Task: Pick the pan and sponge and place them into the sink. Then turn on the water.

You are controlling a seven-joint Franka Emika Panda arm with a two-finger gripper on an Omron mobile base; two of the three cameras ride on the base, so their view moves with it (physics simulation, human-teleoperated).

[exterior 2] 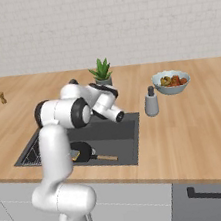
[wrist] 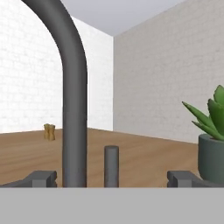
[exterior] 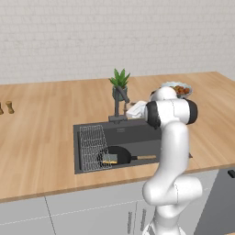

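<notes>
Two task items sit in the sink (exterior: 87, 131) already: pan (exterior: 120, 155) on the basin floor at the front, wooden handle pointing right, and sponge (exterior: 109, 159) on the pan's left edge where it meets the wire rack (exterior: 93, 147). No water stream visible under the faucet (exterior: 118, 103).

Gripper (wrist: 111, 178) is up at the faucet, jaws wide, holding nothing. In the hand view the two dark fingertips (wrist: 42, 178) stand far apart with the curved grey spout and a short upright grey lever (wrist: 111, 165) between them; can't tell whether either finger touches the faucet. In both base views the hand is mostly hidden behind the arm's own white links.

Around it: potted plant (exterior: 120, 85) just behind the faucet, spiky green leaves in a dark grey pot, close on the gripper's right in the hand view. Bowl (exterior 2: 171, 82) of fruit sits further right on the counter (exterior: 41, 133), with a grey rounded bottle-shaped thing (exterior 2: 151, 104) near the sink's right rim. Two small brown shakers (exterior: 6, 108) stand close together on the far left.

Materials: counter is light wood plank, sink dark grey and rectangular, rack thin wire grid, pan round and black, sponge a small yellowish block with a darker face. Wall behind is white brick; cabinets below are plain grey.
</notes>
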